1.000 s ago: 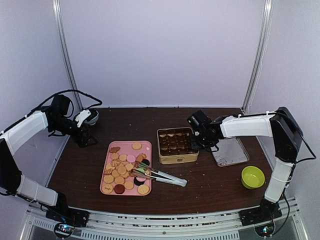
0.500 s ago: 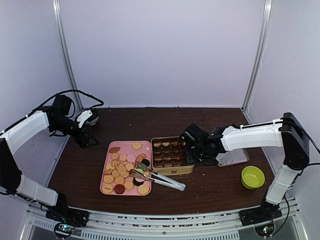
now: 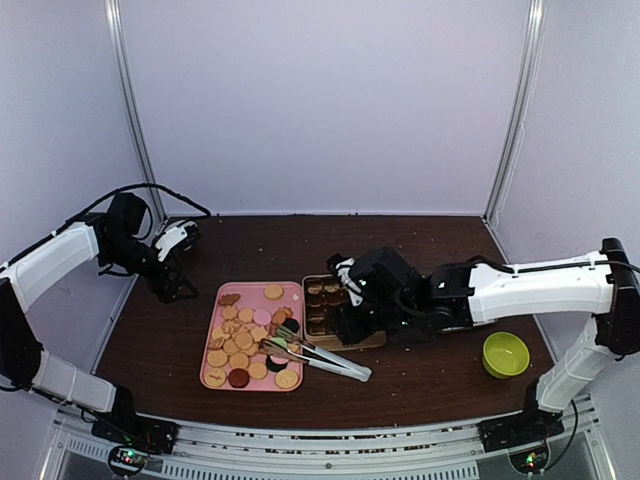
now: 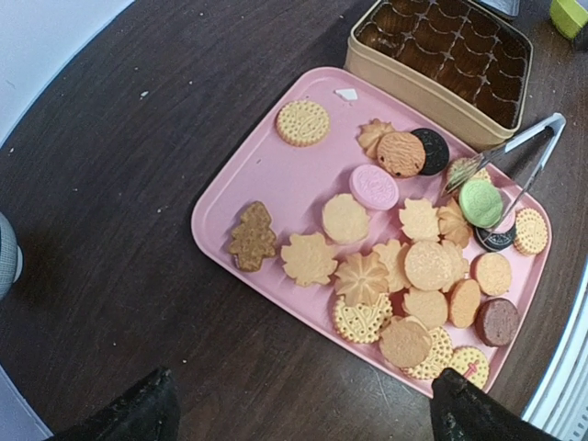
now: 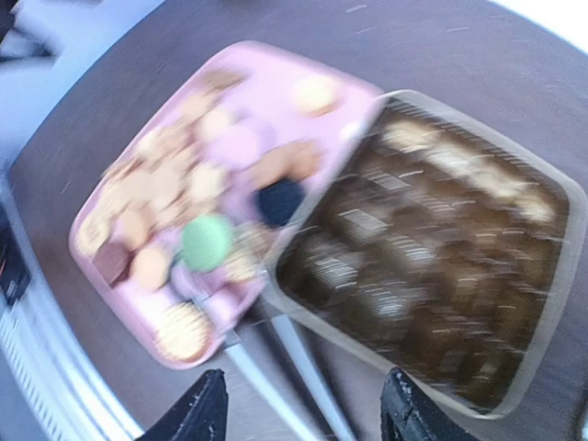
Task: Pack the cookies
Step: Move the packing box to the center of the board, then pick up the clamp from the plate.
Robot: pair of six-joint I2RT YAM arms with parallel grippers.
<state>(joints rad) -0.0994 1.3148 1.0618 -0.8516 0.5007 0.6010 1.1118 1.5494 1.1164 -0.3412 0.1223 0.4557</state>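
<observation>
tan, pink and green cookies point(image 4: 429, 265), pink tray point(image 4: 303, 181), beige tin point(image 4: 413, 88).

Tabletop point(image 3: 430, 385), left of centre: tray point(image 4: 276, 179) with cookies point(image 4: 429, 265) on it. Tin point(image 4: 413, 87) just beside the tray's right edge, toward its far corner. Tongs point(image 3: 328, 358) across the tray's near right corner, before the tin. Bowl point(image 3: 505, 354) near the tabletop's right edge.

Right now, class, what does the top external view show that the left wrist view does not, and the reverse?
Only the top external view: the left arm, the right arm reaching over the tin, and the booth walls. Only the left wrist view: the shapes and patterns of the cookies, such as a brown tree-shaped cookie. Both: the pink tray, the cookies on it, the tin, and the metal tongs lying across the tray's edge.
</observation>
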